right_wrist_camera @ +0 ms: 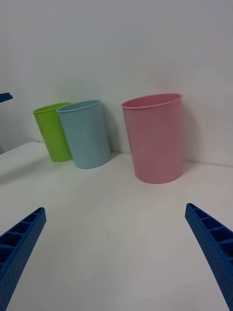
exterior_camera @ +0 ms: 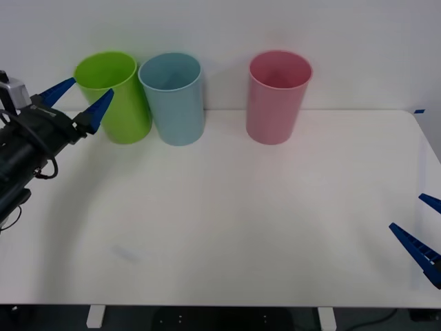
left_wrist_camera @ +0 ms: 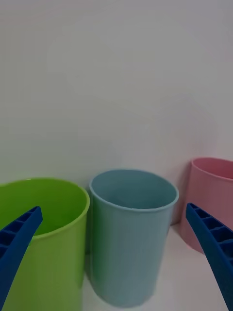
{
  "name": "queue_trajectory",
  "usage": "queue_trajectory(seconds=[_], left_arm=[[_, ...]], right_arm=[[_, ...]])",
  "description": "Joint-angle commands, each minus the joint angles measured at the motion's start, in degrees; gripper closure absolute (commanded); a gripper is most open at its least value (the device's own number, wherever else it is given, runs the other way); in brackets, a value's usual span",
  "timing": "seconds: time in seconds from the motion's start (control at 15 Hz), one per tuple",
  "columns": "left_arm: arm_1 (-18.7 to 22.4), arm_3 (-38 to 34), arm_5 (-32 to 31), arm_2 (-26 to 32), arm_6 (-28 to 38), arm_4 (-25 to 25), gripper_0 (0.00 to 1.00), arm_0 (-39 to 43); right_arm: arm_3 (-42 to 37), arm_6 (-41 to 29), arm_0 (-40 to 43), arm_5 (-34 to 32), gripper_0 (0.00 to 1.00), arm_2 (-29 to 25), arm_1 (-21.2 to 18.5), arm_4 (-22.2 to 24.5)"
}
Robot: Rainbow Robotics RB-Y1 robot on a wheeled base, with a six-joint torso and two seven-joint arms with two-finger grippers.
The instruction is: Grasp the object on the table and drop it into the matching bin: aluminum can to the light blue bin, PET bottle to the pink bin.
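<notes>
The light blue bin (exterior_camera: 172, 100) stands at the table's (exterior_camera: 227, 214) far edge, between a lime green bin and the pink bin (exterior_camera: 275, 100). My left gripper (exterior_camera: 85, 96) hovers open at the far left, beside the green bin's rim, with nothing between its fingers. In the left wrist view the left gripper (left_wrist_camera: 114, 210) faces the light blue bin (left_wrist_camera: 128, 243) at rim height. My right gripper (exterior_camera: 422, 226) stands open and empty at the near right edge. The right wrist view shows the pink bin (right_wrist_camera: 155, 141) and the light blue bin (right_wrist_camera: 87, 136) far ahead. The object, aluminum can or PET bottle, is out of view.
The lime green bin (exterior_camera: 117, 96) stands touching or nearly touching the light blue bin, right behind my left fingers. A white wall closes off the far side. Bare white tabletop stretches from the bins to the near edge.
</notes>
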Motion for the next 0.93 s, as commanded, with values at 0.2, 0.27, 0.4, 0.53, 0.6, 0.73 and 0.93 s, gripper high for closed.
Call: queue_trajectory(seconds=[0.2, 0.27, 0.4, 0.53, 0.6, 0.73, 0.93], left_arm=[[0.7, -5.1, -7.6, 4.9, 0.1, 2.6, 0.0, 8.2], [0.9, -5.8, -9.2, 5.8, 0.0, 3.4, 0.0, 9.7], [1.1, -6.4, -13.6, 8.7, -0.3, 4.8, 0.0, 12.5], [1.2, -6.4, -17.7, 11.3, -0.6, 5.4, 0.0, 14.2], [1.3, -6.4, -19.8, 12.9, -1.0, 5.7, 0.0, 15.1], [1.2, -6.4, -23.1, 15.1, -2.1, 5.7, 0.0, 16.6], [2.4, -6.4, -25.0, 16.2, -5.5, 5.6, 0.0, 19.0]], right_arm=[[0.0, 0.0, 0.0, 0.0, 0.0, 0.0, 0.0, 0.0], [0.0, 0.0, 0.0, 0.0, 0.0, 0.0, 0.0, 0.0], [0.0, 0.0, 0.0, 0.0, 0.0, 0.0, 0.0, 0.0], [0.0, 0.0, 0.0, 0.0, 0.0, 0.0, 0.0, 0.0], [0.0, 0.0, 0.0, 0.0, 0.0, 0.0, 0.0, 0.0], [0.0, 0.0, 0.0, 0.0, 0.0, 0.0, 0.0, 0.0], [0.0, 0.0, 0.0, 0.0, 0.0, 0.0, 0.0, 0.0]])
